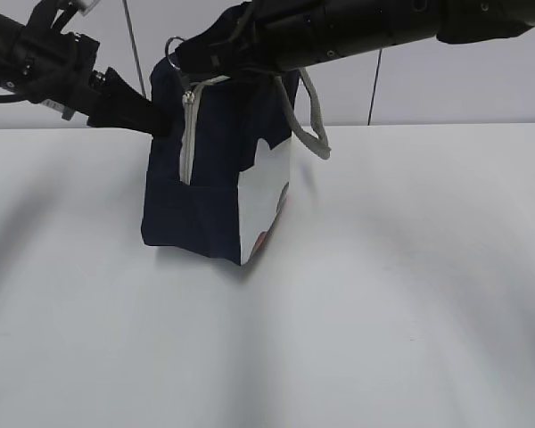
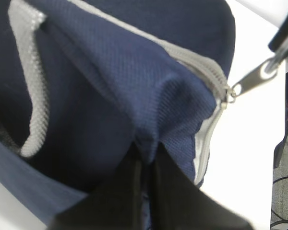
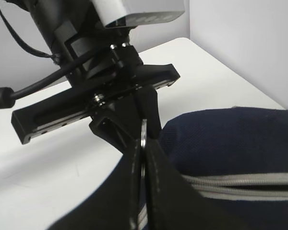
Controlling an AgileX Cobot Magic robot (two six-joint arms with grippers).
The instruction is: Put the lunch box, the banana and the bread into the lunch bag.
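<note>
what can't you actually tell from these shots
- Lunch bag contents: hidden in all three views by its navy fabric; no lunch box, banana or bread shows anywhere.
- Left hand: exterior view hides its tips behind the bag; the wrist view shows them pinching the fabric.
- Right hand: shut on the zipper pull, mostly covered by its fingers.

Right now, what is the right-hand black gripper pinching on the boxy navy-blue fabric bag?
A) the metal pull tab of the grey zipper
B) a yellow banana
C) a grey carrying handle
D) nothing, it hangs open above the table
A: the right gripper is shut on the metal zipper pull at the top corner of the lunch bag, while the left gripper pinches the bag's fabric beside it.
</note>
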